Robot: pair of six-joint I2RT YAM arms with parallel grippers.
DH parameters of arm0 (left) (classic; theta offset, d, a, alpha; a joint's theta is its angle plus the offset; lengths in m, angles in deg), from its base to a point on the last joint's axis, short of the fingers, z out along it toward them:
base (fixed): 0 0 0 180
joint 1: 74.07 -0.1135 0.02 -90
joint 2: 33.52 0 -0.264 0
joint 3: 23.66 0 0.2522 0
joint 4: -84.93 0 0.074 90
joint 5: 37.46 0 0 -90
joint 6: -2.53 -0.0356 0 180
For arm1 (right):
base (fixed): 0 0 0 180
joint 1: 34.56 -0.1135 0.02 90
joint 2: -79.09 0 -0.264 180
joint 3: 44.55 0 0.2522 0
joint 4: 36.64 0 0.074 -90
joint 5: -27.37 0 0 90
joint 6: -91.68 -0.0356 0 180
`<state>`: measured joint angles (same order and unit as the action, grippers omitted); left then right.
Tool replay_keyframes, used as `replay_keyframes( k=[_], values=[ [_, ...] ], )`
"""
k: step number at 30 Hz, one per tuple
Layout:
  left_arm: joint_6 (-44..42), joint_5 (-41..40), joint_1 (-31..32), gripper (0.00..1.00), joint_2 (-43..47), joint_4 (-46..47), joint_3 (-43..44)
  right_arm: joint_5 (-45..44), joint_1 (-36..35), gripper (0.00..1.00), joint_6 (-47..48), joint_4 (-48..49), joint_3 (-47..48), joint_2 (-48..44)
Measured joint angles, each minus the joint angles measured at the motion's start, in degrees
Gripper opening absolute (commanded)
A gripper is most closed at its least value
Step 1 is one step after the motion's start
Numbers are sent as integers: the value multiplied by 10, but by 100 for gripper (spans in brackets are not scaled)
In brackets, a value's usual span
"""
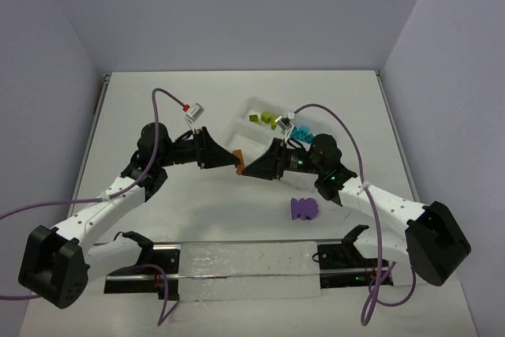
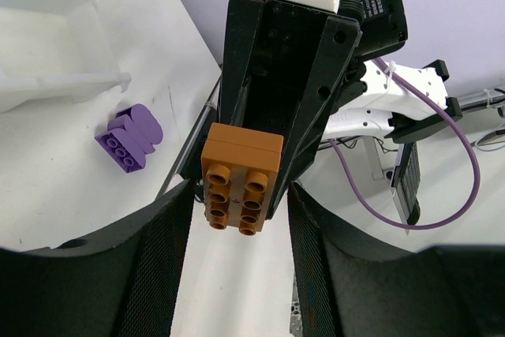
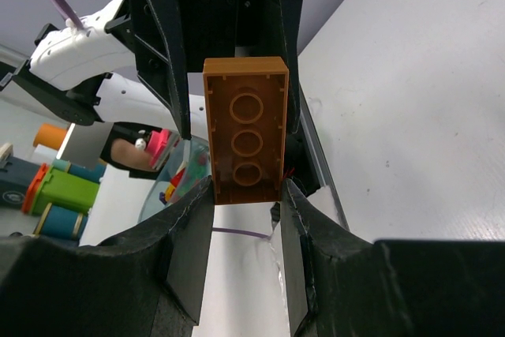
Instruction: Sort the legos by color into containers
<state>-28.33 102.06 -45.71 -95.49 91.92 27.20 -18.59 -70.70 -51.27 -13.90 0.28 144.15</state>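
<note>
Right gripper (image 3: 245,192) clamps a glossy orange-brown brick (image 3: 245,128) by its lower end, hollow ringed underside showing. Left gripper (image 2: 241,195) stands parted, textured black fingers (image 2: 166,234) clear of it, mid-frame overhead, lower left of the white tray (image 1: 237,128).

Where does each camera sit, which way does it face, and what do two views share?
Top: above, behind the arms, looking down at the table; both arms show, left claw and right claw tip to tip at an orange brick.
Left wrist: on the left arm, facing the right claw gripping the brick; own fingers at the bottom.
Right wrist: on the right arm, facing the left claw; its own fingers grip the brick.
Shared: top and left wrist show the purple brick and tray.
</note>
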Motion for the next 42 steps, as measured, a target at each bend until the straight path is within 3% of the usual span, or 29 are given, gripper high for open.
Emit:
replay_keyframes(
  k=[8,12,14,16,31,37,40,42],
  values=[
    [3,1,0,45,0,3,-1,3,0,0,-5,4,0,-1],
    [3,0,0,47,4,5,-3,4,0,0,-8,5,0,-1],
    [3,1,0,58,5,6,-5,6,0,0,-10,5,0,-1],
    [7,1,0,60,6,9,-7,6,0,0,-11,5,0,-1],
    [34,8,1,55,6,66,-20,28,0,0,-55,61,-4,5],
    [37,13,1,47,6,70,-20,34,0,0,-62,68,-4,12],
    [37,14,1,29,7,73,-20,35,0,0,-64,71,-4,16],
    [38,14,1,10,7,75,-20,36,0,0,-66,73,-4,19]
  ],
)
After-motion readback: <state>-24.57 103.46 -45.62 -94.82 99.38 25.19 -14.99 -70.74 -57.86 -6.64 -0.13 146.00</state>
